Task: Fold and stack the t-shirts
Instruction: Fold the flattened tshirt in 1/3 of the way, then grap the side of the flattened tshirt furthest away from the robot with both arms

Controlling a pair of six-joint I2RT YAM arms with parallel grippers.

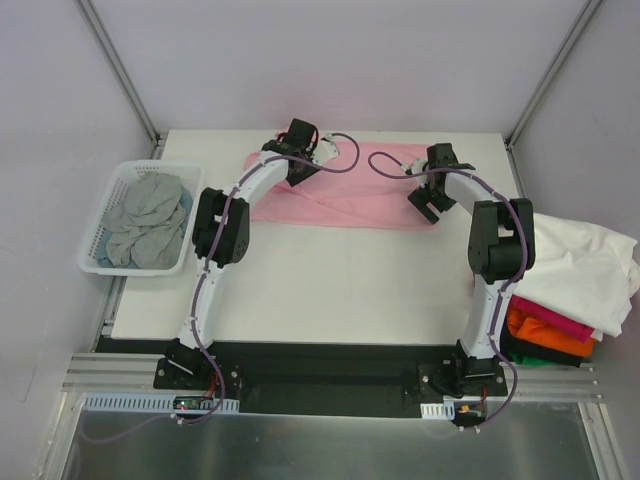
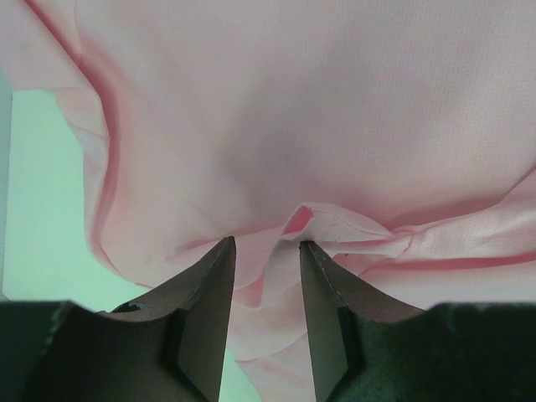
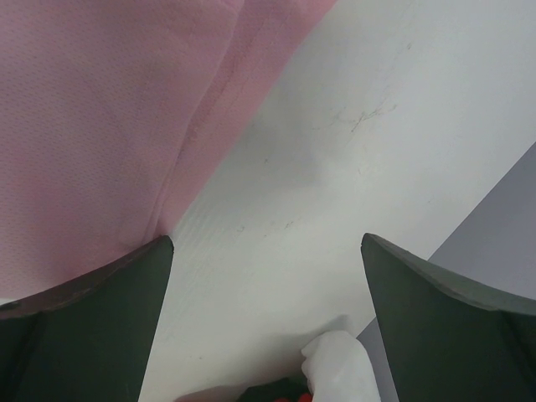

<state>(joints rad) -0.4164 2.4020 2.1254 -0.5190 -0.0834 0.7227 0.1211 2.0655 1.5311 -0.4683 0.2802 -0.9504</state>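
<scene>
A light pink t-shirt (image 1: pixel 345 198) lies spread across the far middle of the table, partly folded. My left gripper (image 1: pixel 298 168) hovers over its left part. In the left wrist view its jaws (image 2: pixel 268 247) stand a little apart above a raised pink fold (image 2: pixel 331 226), gripping nothing. My right gripper (image 1: pixel 428 205) sits at the shirt's right edge. In the right wrist view it (image 3: pixel 266 243) is wide open over bare table, with the pink cloth (image 3: pixel 92 126) beside its left finger. A grey t-shirt (image 1: pixel 150 220) lies crumpled in the basket.
The white lattice basket (image 1: pixel 97 235) stands at the table's left edge. Off the right edge sits a pile: a white shirt (image 1: pixel 580 265) over magenta (image 1: pixel 548 313), orange (image 1: pixel 550 338) and black (image 1: pixel 530 354) ones. Metal frame posts (image 1: pixel 120 70) rise at the far corners.
</scene>
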